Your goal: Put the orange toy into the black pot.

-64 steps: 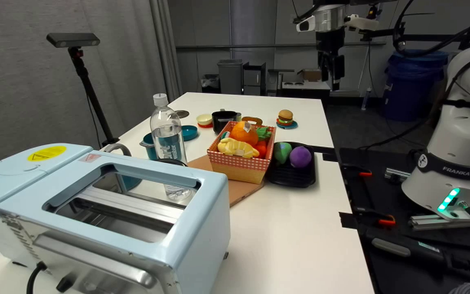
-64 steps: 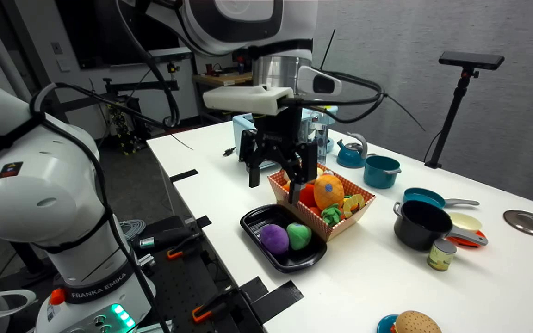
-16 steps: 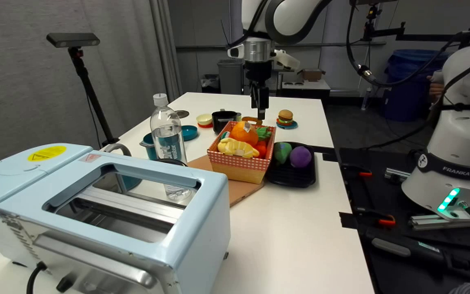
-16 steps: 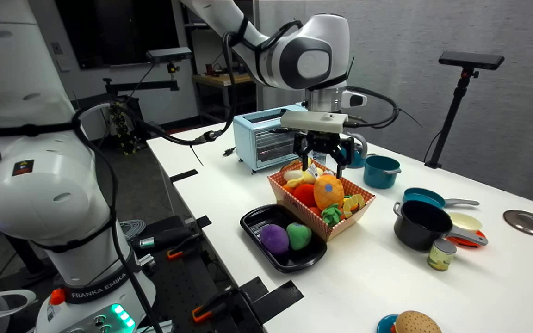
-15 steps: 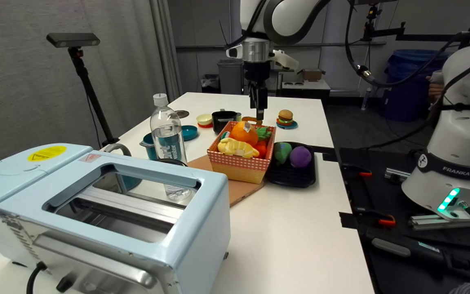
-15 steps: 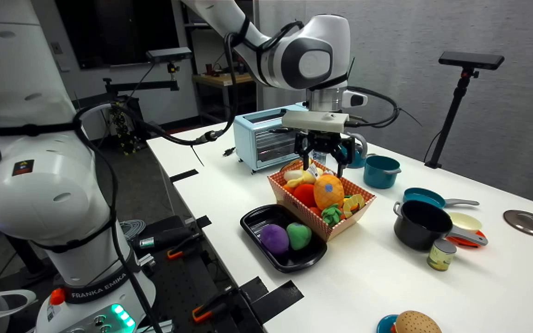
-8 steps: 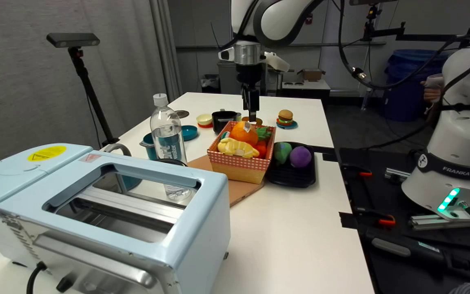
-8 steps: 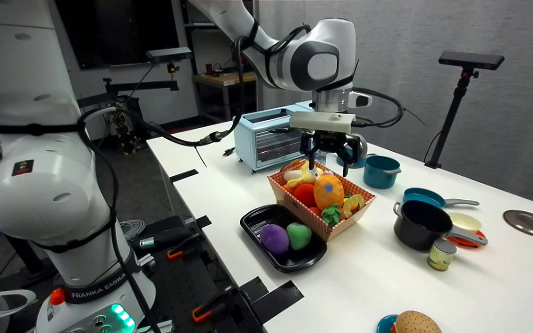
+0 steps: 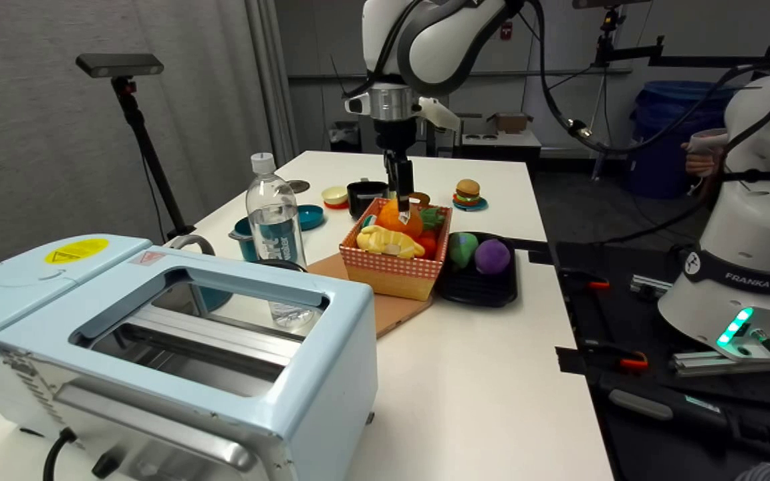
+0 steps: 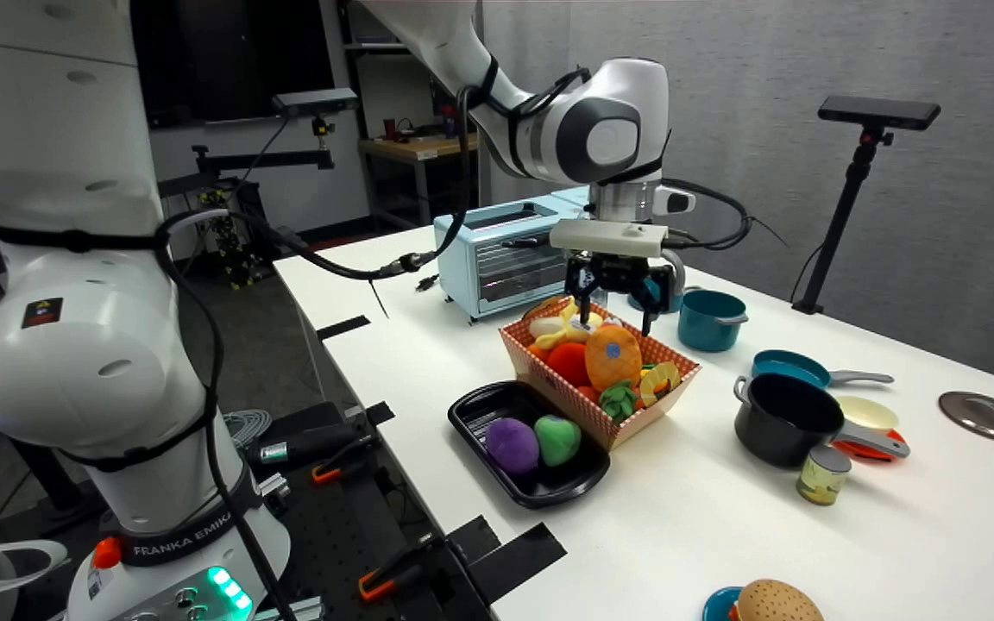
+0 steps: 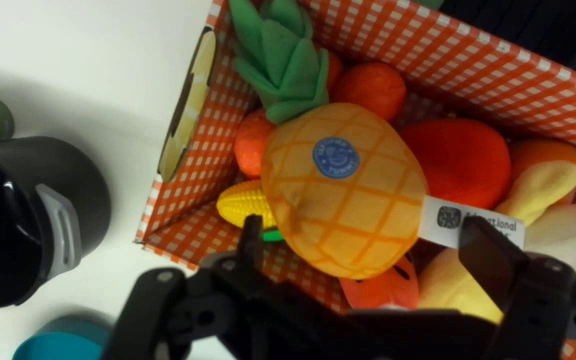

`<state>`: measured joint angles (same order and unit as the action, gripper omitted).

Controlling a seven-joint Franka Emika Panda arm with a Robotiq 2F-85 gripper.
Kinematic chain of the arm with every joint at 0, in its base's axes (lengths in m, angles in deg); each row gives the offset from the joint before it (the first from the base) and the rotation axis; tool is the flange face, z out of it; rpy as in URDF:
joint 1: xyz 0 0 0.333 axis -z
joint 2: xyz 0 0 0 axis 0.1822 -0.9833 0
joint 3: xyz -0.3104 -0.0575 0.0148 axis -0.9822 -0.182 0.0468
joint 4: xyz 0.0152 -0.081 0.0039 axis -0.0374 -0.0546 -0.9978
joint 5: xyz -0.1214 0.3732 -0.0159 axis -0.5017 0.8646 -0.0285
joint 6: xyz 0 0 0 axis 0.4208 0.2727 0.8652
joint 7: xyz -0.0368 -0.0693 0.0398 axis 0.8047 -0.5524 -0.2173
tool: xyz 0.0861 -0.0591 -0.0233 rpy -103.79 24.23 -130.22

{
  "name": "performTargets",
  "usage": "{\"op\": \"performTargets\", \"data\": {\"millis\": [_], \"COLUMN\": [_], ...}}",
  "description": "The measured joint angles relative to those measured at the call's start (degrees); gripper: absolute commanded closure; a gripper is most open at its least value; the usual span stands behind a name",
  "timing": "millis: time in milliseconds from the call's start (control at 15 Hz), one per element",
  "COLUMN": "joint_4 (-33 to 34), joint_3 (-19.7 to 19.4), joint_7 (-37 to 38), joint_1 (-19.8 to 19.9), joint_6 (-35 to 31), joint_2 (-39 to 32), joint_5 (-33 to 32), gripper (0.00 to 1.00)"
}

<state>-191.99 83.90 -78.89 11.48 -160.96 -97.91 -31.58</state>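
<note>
While the arm [image 10: 592, 129] arches, parted fingers [image 11: 488, 260] hang over the basket [image 9: 388, 282].

Looking like robotics lab: Franka Emika arm [image 10: 87, 366] standing beside white tabletop [image 10: 678, 535], cables [image 10: 464, 155] looping along arm, bar-shaped camera [image 9: 121, 65] perching on pole [image 9: 146, 148].

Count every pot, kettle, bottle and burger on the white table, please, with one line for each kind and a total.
Pots: 2 (black pot, teal pot)
Kettle: 1
Bottle: 1
Burger: 1
Total: 5
</note>
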Motion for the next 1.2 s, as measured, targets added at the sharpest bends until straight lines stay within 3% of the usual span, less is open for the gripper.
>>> {"op": "performTargets", "data": {"millis": [867,933,1000,1200], "joint_4": [2.65,2.61,2.57,2.44], "joint_3": [0.71,0.71,0.71,0.67], "joint_7": [0.64,0.66,0.67,0.78], "joint_1": [0.69,0.95,1.30,2.50], "joint_6": [0.00,0.00,-0.01,-0.01], "joint_2": [-6.68,-7.01,-7.27,-7.89], "joint_5": [-0.21,-0.21,-0.21,-0.19], "gripper": [0.01,0.11,0.26,0.48]}}
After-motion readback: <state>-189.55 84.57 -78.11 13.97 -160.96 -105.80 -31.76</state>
